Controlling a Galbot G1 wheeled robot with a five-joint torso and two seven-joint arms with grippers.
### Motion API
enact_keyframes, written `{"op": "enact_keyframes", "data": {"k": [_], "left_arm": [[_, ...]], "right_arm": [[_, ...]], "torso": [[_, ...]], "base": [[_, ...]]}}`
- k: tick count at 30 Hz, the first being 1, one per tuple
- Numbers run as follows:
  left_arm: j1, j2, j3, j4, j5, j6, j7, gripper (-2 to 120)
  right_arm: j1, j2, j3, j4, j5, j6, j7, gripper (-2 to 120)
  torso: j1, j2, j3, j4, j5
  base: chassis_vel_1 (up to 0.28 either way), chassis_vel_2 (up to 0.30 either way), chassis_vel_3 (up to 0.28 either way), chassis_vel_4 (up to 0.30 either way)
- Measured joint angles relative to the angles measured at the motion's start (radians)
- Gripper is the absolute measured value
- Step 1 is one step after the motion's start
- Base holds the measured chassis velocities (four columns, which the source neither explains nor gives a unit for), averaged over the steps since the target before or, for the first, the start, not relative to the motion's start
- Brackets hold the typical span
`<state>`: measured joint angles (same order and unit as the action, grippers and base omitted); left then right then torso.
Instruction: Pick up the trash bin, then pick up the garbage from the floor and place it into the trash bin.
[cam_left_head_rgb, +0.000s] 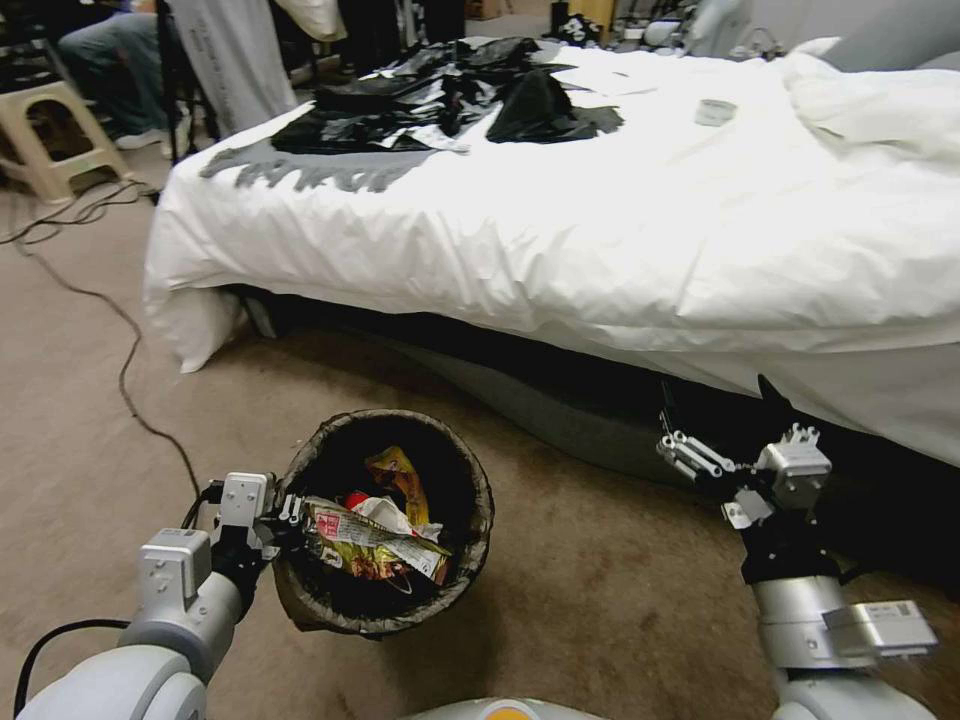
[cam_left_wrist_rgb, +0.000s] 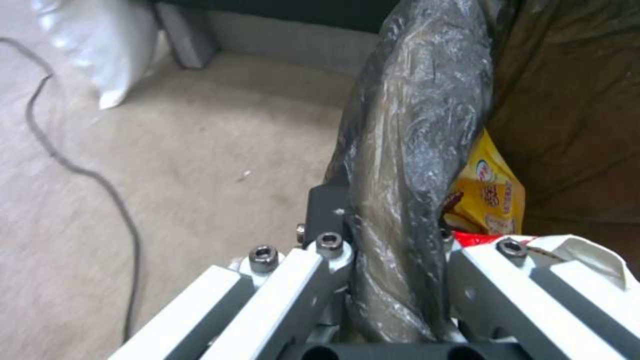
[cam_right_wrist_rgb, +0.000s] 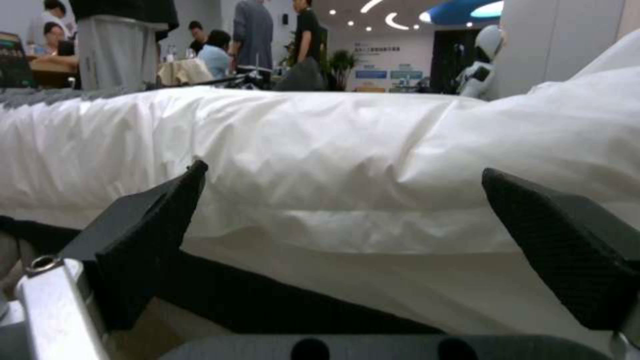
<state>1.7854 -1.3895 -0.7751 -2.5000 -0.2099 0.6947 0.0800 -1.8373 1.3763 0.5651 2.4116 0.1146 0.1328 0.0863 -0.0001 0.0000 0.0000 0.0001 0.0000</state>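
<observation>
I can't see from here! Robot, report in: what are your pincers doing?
Left pincer clamped on trash bin rim, bin held up. Wrappers inside. Right pincer open, empty, facing the bed. Nothing blocking.

My head camera looks down and forward over the carpet (cam_left_head_rgb: 600, 590) toward the bed (cam_left_head_rgb: 600, 230). My left wrist camera sits tight against the bin rim (cam_left_wrist_rgb: 407, 150), sharing that carpet. My right wrist camera faces the bed's side, low and near.
</observation>
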Motion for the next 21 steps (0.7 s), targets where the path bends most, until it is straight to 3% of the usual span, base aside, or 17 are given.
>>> {"op": "enact_keyframes", "data": {"k": [21], "left_arm": [[0.007,-0.019,-0.004,0.0,-0.018,0.007,-0.01,3]], "right_arm": [[-0.053,-0.005,0.029,-0.036,0.013,0.046,0.0,100]], "torso": [[0.0,0.0,0.0,-0.0002,0.0]], "base": [[0.095,0.099,0.092,0.094]]}}
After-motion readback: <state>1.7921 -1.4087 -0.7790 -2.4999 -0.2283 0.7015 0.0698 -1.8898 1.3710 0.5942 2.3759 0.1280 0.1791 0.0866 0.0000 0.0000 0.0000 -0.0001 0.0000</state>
